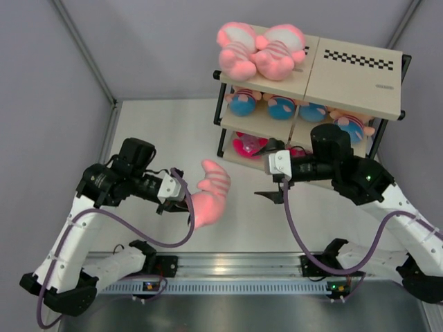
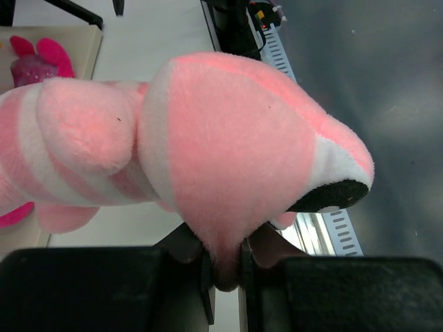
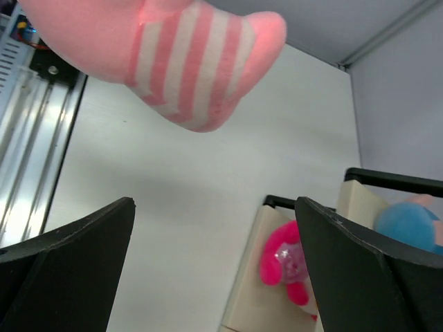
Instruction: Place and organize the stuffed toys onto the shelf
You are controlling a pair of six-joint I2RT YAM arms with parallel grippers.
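Observation:
My left gripper (image 1: 188,204) is shut on a pink stuffed toy with a striped body (image 1: 210,194) and holds it in the air above the table, left of the shelf (image 1: 353,76). In the left wrist view the jaws (image 2: 227,270) pinch the toy's plush (image 2: 228,152). My right gripper (image 1: 267,170) is open and empty in front of the shelf's lower tiers; its wrist view (image 3: 214,228) shows the held toy (image 3: 180,55) above. Two pink striped toys (image 1: 259,50) lie on the top left board. Blue-shirted toys (image 1: 280,107) fill the middle tier. A magenta toy (image 1: 248,145) sits on the bottom board.
The shelf's top right board (image 1: 356,79), with a checkered strip, holds nothing. The metal rail (image 1: 228,266) with the arm bases runs along the near edge. Grey walls (image 1: 55,104) close in the left and back. White table surface (image 1: 173,131) lies left of the shelf.

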